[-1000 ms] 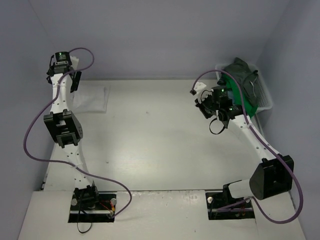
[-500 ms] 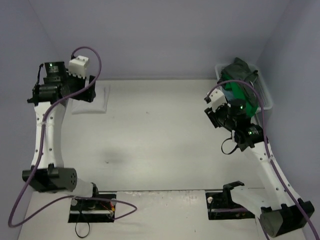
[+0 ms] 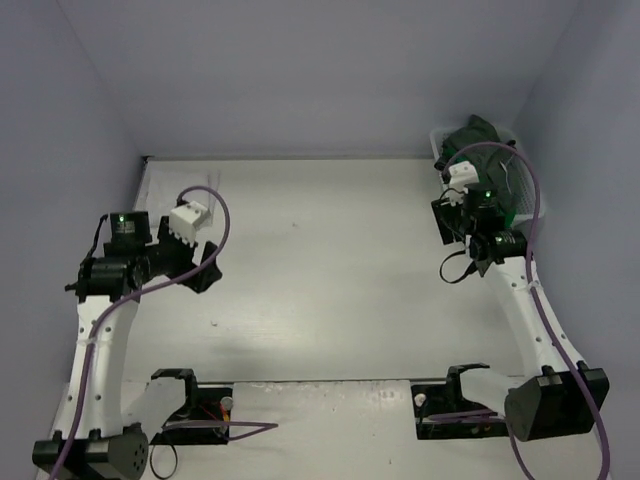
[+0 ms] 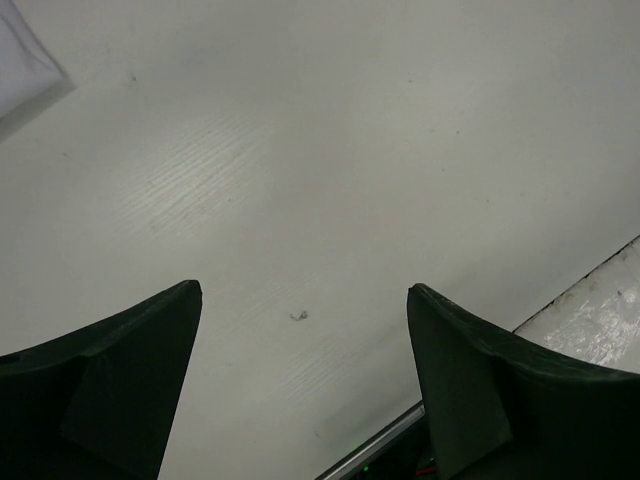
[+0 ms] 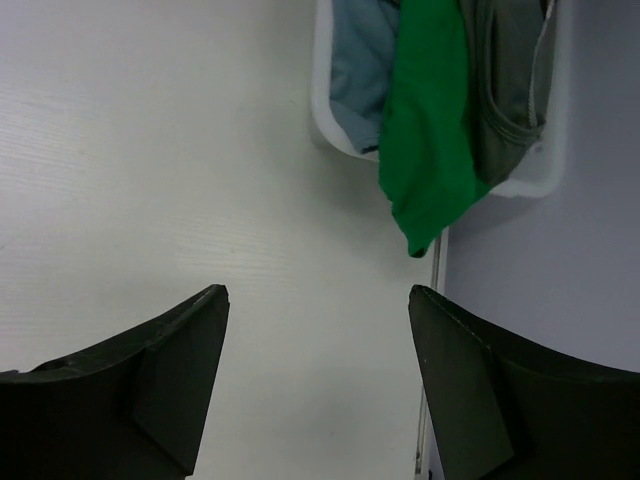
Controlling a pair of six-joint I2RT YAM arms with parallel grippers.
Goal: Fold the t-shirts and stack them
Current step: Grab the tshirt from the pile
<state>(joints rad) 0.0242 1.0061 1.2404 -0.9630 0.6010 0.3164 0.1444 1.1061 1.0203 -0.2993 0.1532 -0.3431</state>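
White counter (image 3: pixel 320 260), basket (image 5: pixel 321 95) at its edge. Left hand (image 4: pixel 302 290) and right hand (image 5: pixel 317 290) released; a pull on the overhanging green shirt (image 5: pixel 425 130) may drag out its neighbours.

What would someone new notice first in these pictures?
The bright green t-shirt spilling over the rim of the white basket in the far right corner, between a teal-blue shirt and a dark grey-green shirt. The right end effector hangs open just short of it.

1 white basket (image 5: pixel 319 90) — far-right table (image 3: pixel 320 260) corner.
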